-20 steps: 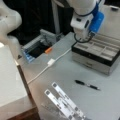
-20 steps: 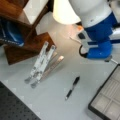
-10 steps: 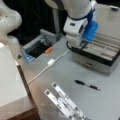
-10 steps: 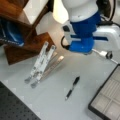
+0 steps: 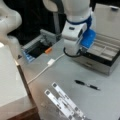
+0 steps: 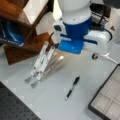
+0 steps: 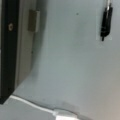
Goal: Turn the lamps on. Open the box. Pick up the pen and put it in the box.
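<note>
The jaws are fully open. The gripper (image 5: 75,51) is hanging above the table (image 5: 100,100) beside the box (image 5: 105,53), which is standing open. The pen (image 5: 87,85) is lying on the table, apart from the box.

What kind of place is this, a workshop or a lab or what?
Probably a robotics lab bench. A white and blue robot arm hangs over a grey table set with an open box, a pen and white strips. Its claw is open.
</note>
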